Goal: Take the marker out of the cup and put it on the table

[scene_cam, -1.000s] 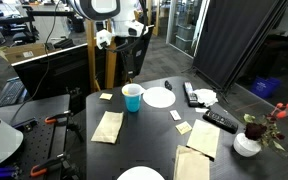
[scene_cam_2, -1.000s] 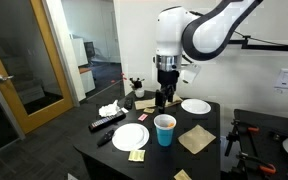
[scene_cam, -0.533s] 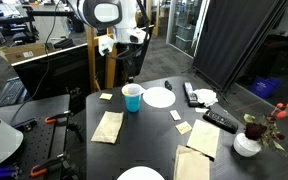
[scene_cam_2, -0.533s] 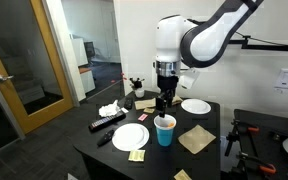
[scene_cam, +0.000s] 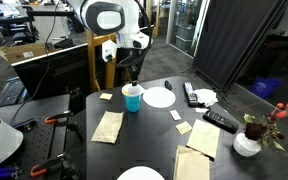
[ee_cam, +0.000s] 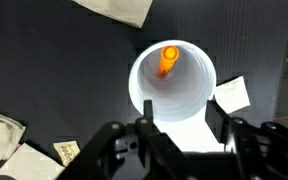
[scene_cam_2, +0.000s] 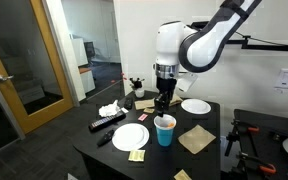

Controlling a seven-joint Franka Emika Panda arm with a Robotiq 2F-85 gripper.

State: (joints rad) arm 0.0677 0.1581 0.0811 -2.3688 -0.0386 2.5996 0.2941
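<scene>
Marker [ee_cam: 168, 60] stood tilted inside the cup [ee_cam: 189, 95], orange end near its wall, the cup upright on the dark surface [ee_cam: 54, 90]. Your pincer [ee_cam: 184, 135] hung directly above the rim, jaws partly open and closing, gripping nothing.

We are looking at an office-like lab space. A glass door [scene_cam_2: 19, 60] in a wooden frame is opening onto a corridor. A dark screen [scene_cam: 49, 68] is standing beside the black table [scene_cam: 149, 135], a dark curtain [scene_cam: 234, 40] is hanging behind it, and cluttered desks [scene_cam: 14, 25] are filling the background.
</scene>
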